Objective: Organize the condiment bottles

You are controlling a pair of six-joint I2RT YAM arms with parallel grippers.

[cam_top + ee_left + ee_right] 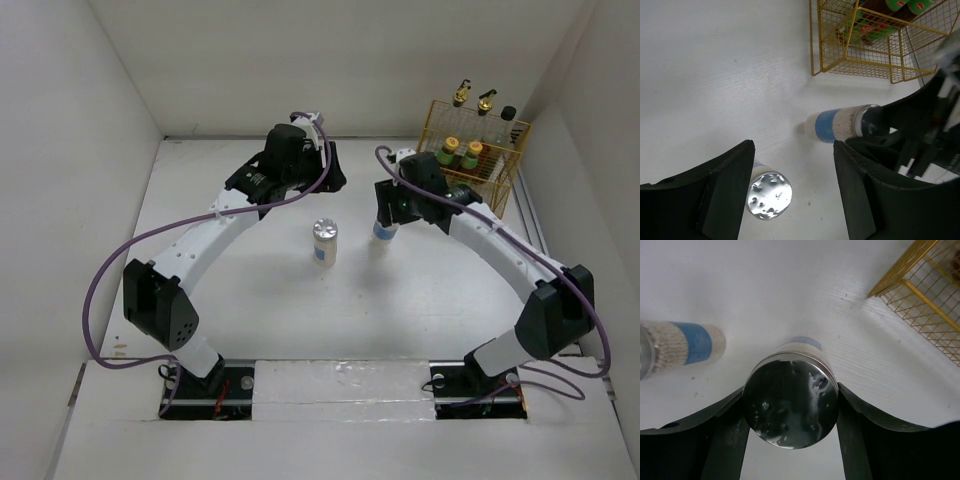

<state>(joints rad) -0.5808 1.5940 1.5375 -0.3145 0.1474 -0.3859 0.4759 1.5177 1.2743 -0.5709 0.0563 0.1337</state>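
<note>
Shaker (790,407) with dented glossy metal lid, matt black plastic fingers (700,440); yellow wire rack (860,37), matt white table (740,280)

White arms (215,235), black joints (160,305), purple cables (88,310), seemingly black fingers (720,200)

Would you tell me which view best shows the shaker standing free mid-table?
Top external: the free shaker shows whole and upright. Left wrist shows mainly its silver lid; right wrist shows that shaker cropped at the left edge.
</note>
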